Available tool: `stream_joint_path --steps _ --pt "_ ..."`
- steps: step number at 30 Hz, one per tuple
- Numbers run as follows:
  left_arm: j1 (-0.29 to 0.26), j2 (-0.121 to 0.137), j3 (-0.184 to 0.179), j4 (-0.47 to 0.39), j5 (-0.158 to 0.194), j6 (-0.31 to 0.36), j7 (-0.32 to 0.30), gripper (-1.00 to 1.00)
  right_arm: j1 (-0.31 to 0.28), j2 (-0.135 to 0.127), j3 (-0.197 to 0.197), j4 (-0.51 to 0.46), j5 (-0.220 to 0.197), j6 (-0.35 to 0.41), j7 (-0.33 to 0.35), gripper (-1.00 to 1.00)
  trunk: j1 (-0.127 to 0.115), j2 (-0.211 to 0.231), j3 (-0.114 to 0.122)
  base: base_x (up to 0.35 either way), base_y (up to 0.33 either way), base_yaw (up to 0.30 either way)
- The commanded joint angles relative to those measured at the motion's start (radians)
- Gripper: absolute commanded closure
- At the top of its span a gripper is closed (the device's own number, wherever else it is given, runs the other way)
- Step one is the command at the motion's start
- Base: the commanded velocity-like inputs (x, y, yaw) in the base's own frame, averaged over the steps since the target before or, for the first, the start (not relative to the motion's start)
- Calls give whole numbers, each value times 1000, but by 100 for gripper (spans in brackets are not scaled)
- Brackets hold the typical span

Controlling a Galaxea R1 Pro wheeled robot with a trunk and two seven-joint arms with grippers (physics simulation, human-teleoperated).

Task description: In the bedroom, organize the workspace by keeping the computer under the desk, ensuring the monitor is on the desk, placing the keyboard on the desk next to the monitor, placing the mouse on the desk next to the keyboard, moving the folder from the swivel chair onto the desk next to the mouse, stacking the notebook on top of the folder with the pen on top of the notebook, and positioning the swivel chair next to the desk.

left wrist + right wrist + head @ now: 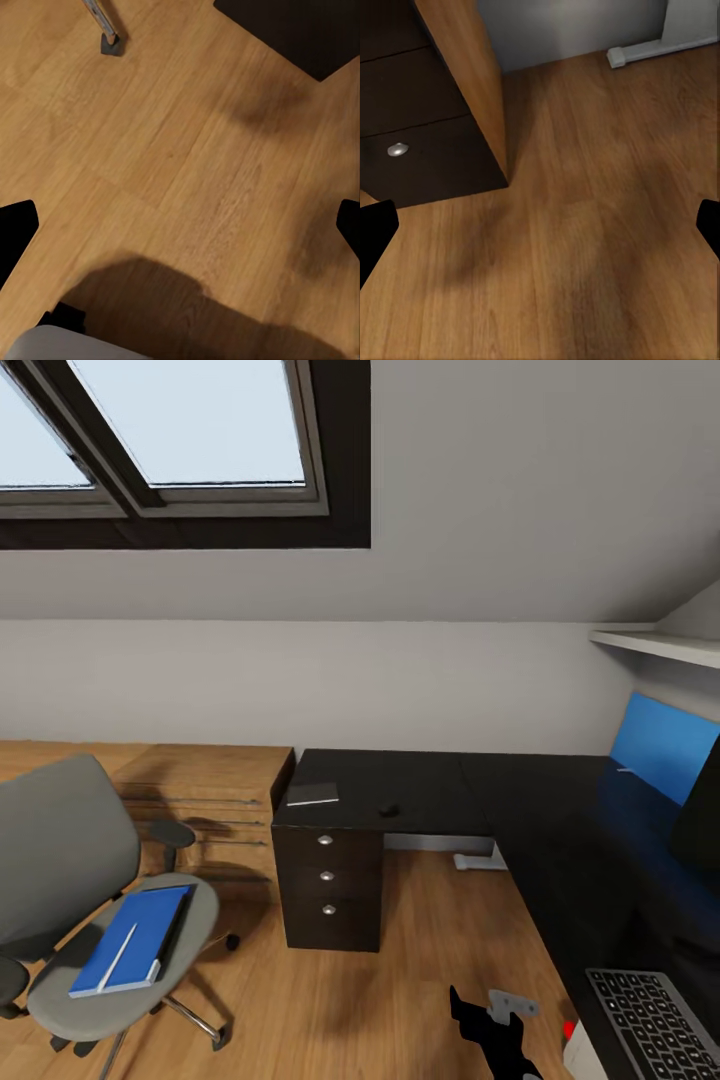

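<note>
Folder [134, 939], flat glossy blue, on the chair's [60, 840] grey fabric seat; both grippers spread, empty.

An attic home office in a bedroom: sloped grey-white walls, a dark-framed skylight [190, 430] and light wood floor [420, 950]. An L-shaped black desk [420, 790] with drawers, a swivel chair [90, 880] and a keyboard [655, 1020] furnish it.

monitor [700, 810] sliced by the head view's right edge, just a dark sliver showing | keyboard [655, 1020] running off the bottom-right corner | swivel chair [90, 900] clipped at the left edge, its base partly under the seat | mouse [389, 810] a tiny dark blob, shape unreadable | arm [495, 1025] at bottom edge, jaws not readable
</note>
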Motion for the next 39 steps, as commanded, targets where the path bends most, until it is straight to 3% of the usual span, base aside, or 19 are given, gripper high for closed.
stream_joint_path --steps 1,25,31,35,39 --pt "0 1 -7 0 11 -3 -2 -100 -1 0 2 2 -11 -4 9 -100 -4 6 2 1 -1 -4" --pt "0 1 -6 1 14 -1 0 -100 -1 7 -5 -2 -18 -1 -2 -100 -96 174 77 0 0 0" --pt "0 1 -6 1 13 -1 0 -100 -3 31 -5 -77 -13 58 -142 -100 -119 216 96 0 0 0" --pt "0 1 -7 1 13 -1 1 -100 -4 36 -4 -232 -7 213 -276 -100 -134 244 109 0 0 0" --pt "0 1 -7 1 12 -1 1 -100 -10 21 -4 -350 10 359 -388 -100 -149 272 121 0 0 0"
